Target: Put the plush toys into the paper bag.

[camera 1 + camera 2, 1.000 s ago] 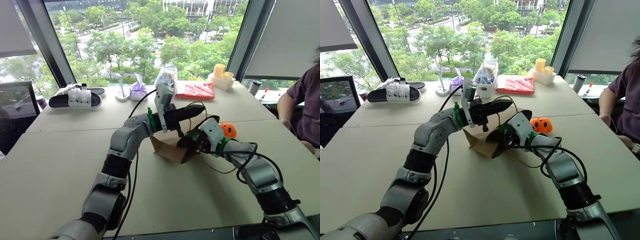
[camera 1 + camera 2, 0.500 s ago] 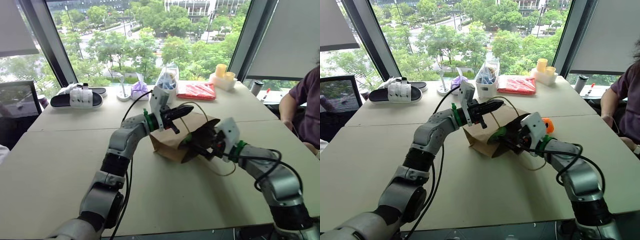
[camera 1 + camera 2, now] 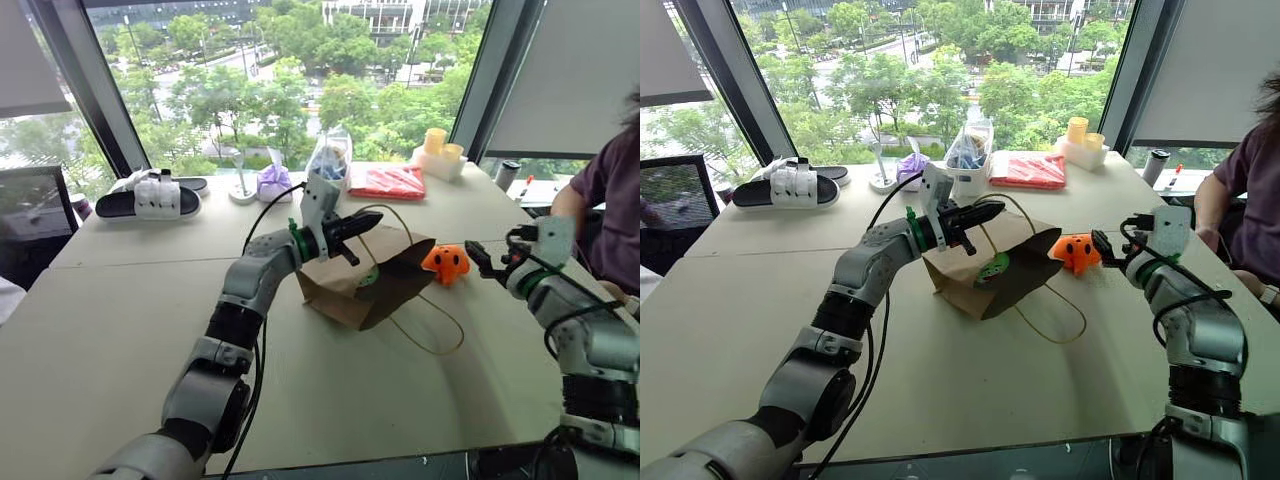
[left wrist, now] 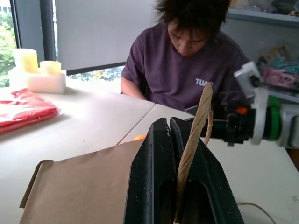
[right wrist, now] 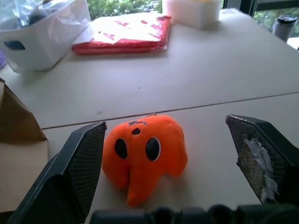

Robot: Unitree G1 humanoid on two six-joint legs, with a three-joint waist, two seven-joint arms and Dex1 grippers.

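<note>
The brown paper bag (image 3: 345,285) lies on its side mid-table, mouth toward the right. My left gripper (image 3: 362,221) is shut on the bag's upper cord handle (image 4: 195,133) and holds it up. The light green plush toy (image 3: 371,277) sits just inside the bag's mouth. The orange plush toy (image 3: 445,262) with dark face marks lies on the table right of the bag. My right gripper (image 5: 166,122) is open, higher than the orange toy and a little short of it, its fingers (image 5: 79,172) spread wider than the toy. The second handle (image 3: 432,330) lies looped on the table.
A seated person (image 3: 610,195) is at the table's right edge, close to my right arm. At the back stand a clear plastic container (image 3: 331,160), a purple bundle (image 3: 273,181), a red packet (image 3: 390,182), yellow cups (image 3: 441,148) and a black-and-white slipper (image 3: 150,200).
My right gripper has pulled out of the bag's mouth, swung right and opened beside the orange toy. The green toy now shows inside the bag. The left gripper still holds the handle.
</note>
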